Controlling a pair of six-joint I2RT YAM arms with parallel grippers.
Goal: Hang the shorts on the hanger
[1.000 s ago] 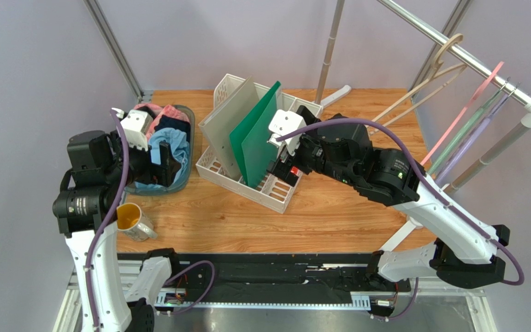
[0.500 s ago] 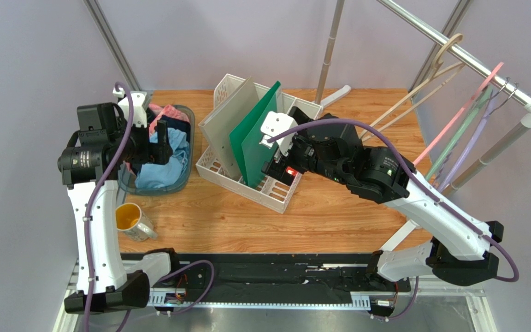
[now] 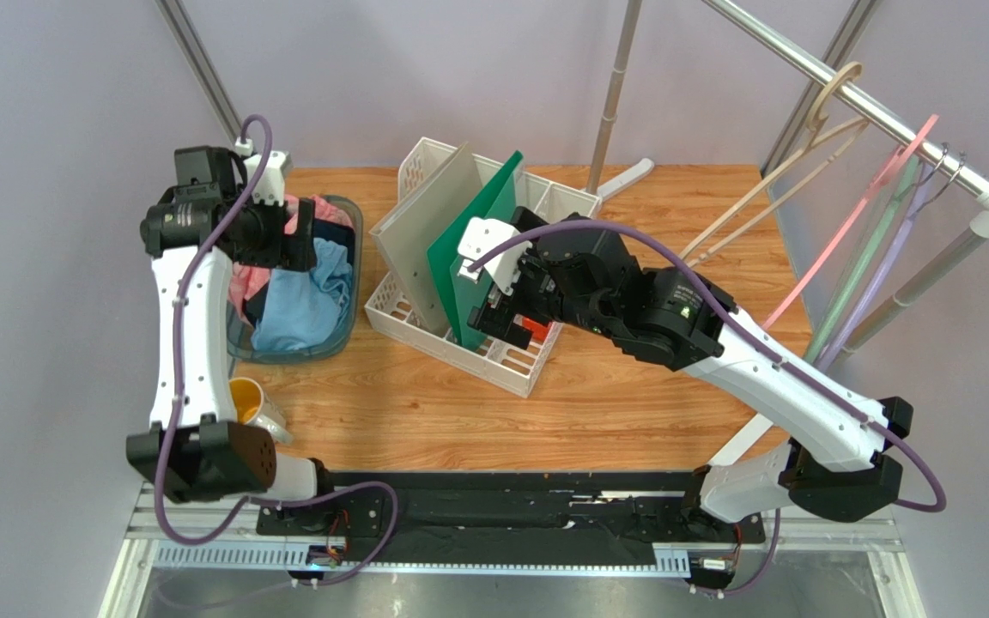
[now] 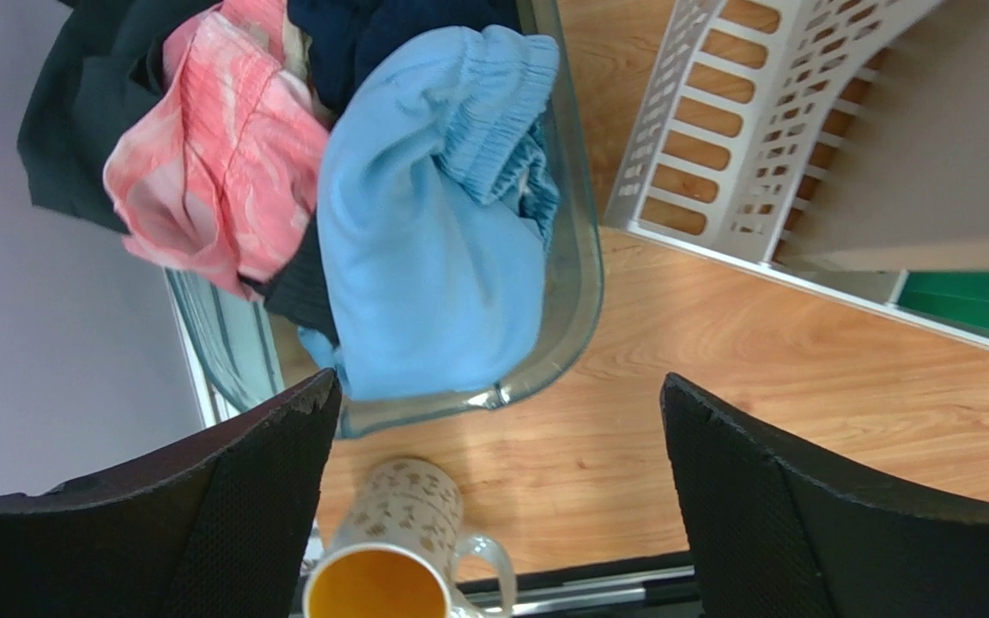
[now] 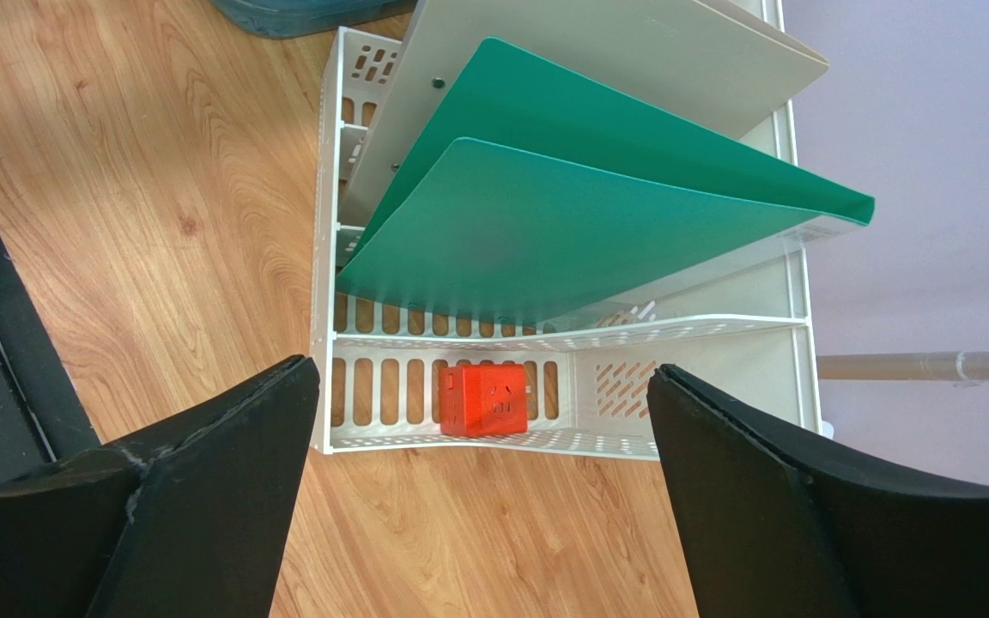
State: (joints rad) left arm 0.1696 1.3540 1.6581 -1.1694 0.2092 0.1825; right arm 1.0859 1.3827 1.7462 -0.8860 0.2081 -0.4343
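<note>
- Left claw [image 4: 493, 399] is hovering released, jaws spread wide, over the tub [image 4: 584, 258]; it is holding nothing
- Right claw [image 5: 480, 374] is also standing released and empty above the file rack [image 5: 564, 341]
- The shorts [image 4: 429, 245] are lying on top of the heap in the tub, with the waistband toward the rack side
- The hanger [image 3: 830, 90] is hanging tilted from the rail [image 3: 771, 39] at the far right, well apart from the shorts

Risks, as I am judging them:
- The pink cloth [image 4: 223, 142] and navy garment [image 4: 371, 26] are touching the shorts and partly tucked under them, so a deep pinch is likely to drag them out too
- A snagged heap could pull the tub along, and the mug [image 4: 390, 567], yellow inside and just beside its near rim, could get knocked
- A shallow pinch on soft fabric risks slipping mid-carry

In the way:
- The rack, with its green folder [image 5: 590, 219] and grey board, is standing between tub and hanger, so trailing fabric may catch them
- The thin coloured hangers [image 3: 848, 219] are crowding the rail beside the beige one
- A red block [image 5: 484, 397] is sitting in the rack's end slot, apart from the job
</note>
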